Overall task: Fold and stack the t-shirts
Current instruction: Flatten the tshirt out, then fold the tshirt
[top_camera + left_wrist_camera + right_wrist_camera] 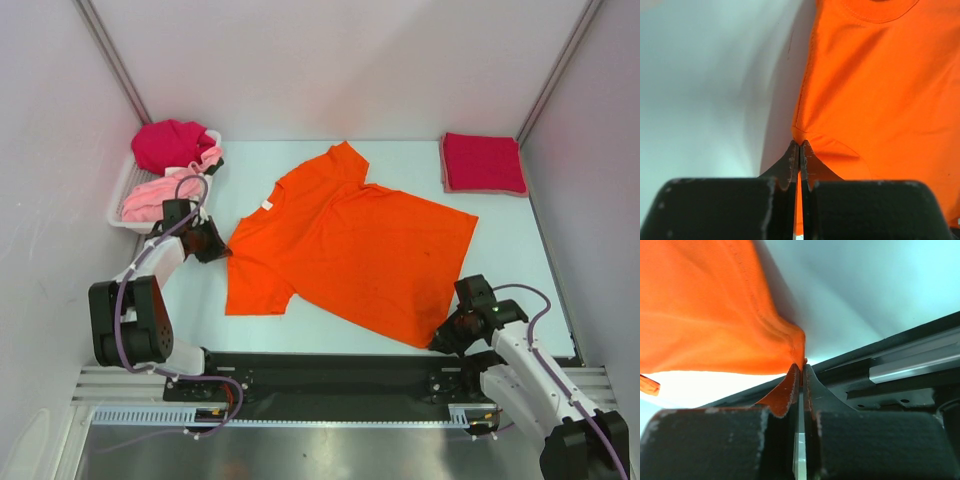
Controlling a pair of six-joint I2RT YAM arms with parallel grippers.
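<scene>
The left gripper [799, 146] has its fingers [790, 160] pressed together on a fold of the orange t-shirt [880, 90], pinching its outer edge at the shoulder. The collar lies ahead of the tips and to their right. The right gripper [800, 367] is likewise clamped, its fingers [812, 390] nipping a bunched corner of the hem, with the cloth rising ahead and to the left of the tips.

From above, the orange t-shirt [350, 245] lies spread flat on the table [400, 160] between the left gripper [213, 243] and the right gripper [447, 338]. Its long axis runs from one pair of fingers toward the other. The collar end is beside the left fingers and the hem end reaches the right fingers. One sleeve points away from the arms, and the other points back toward the near edge.

Just beyond the left fingers, on their outer side, stands a white tray [117, 205] holding a pale pink t-shirt [160, 195] and a magenta t-shirt [168, 143]. Well ahead of the right fingers, in the far corner, rests a folded crimson t-shirt [483, 162]. A black rail [330, 365] runs right beside the right fingers, along the near edge of the table.
</scene>
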